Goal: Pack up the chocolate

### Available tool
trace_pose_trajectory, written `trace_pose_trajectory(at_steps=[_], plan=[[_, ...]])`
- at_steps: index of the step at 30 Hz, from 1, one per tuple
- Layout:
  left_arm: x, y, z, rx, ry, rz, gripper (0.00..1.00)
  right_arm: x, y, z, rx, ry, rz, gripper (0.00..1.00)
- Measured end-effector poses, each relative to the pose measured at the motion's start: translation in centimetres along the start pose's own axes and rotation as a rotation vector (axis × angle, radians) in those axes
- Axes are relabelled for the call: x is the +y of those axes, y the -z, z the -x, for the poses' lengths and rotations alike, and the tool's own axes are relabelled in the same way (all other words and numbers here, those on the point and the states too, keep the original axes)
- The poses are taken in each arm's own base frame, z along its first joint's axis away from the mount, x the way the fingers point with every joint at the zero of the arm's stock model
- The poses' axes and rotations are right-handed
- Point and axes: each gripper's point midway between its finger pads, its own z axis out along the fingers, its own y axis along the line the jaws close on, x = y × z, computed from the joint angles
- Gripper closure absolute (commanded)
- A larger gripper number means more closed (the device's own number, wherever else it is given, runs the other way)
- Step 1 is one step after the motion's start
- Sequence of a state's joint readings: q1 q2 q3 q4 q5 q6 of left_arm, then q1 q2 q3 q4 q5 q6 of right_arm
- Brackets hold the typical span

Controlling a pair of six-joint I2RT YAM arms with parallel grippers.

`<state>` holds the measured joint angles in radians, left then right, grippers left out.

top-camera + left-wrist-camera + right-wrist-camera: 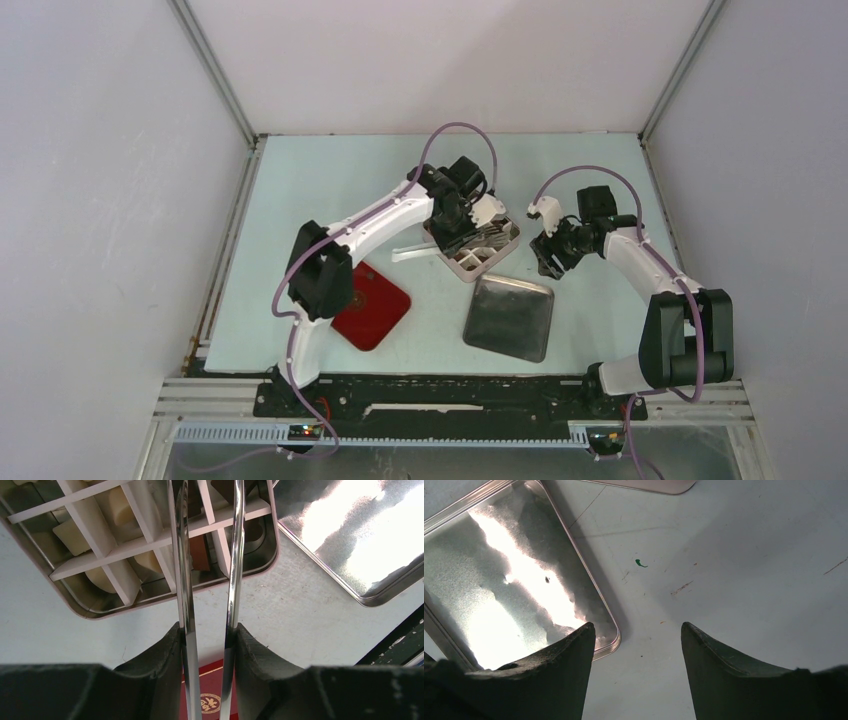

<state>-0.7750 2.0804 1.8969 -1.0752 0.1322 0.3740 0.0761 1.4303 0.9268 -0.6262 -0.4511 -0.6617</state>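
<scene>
My left gripper (207, 645) is closed narrow on the tongs (183, 580), gripping both arms, which reach forward into the divided box (150, 602). The chocolate (70, 534) lies in the box's compartments: cream pieces on the left and a brown piece between the tong arms, though I cannot tell whether they pinch it. My right gripper (638, 635) is wide and holds nothing, above the table (734, 555) just beside a corner of the metal lid (514, 575). The red tray (372, 307) lies near my left arm.
</scene>
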Motion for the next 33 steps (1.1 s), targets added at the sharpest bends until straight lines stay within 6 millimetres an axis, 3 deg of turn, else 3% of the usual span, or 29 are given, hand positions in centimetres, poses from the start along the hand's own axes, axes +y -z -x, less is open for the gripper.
trace_pose_trajectory(at_steps=[16, 28, 30, 33], plan=[[-0.2, 0.1, 0.1, -0.001, -0.008, 0.007, 0.54, 0.0, 0.0, 0.0, 0.000, 0.000, 0.001, 0.33], [-0.2, 2.8, 0.3, -0.034, -0.017, 0.039, 0.54, 0.1, 0.0, 0.0, -0.003, 0.000, 0.004, 0.33], [0.2, 3.7, -0.9, -0.034, -0.020, 0.079, 0.55, 0.1, 0.0, 0.1, -0.004, 0.000, 0.006, 0.33], [0.2, 5.5, -4.9, 0.001, -0.003, 0.136, 0.55, 0.1, 0.0, 0.1, -0.005, 0.000, 0.007, 0.33]])
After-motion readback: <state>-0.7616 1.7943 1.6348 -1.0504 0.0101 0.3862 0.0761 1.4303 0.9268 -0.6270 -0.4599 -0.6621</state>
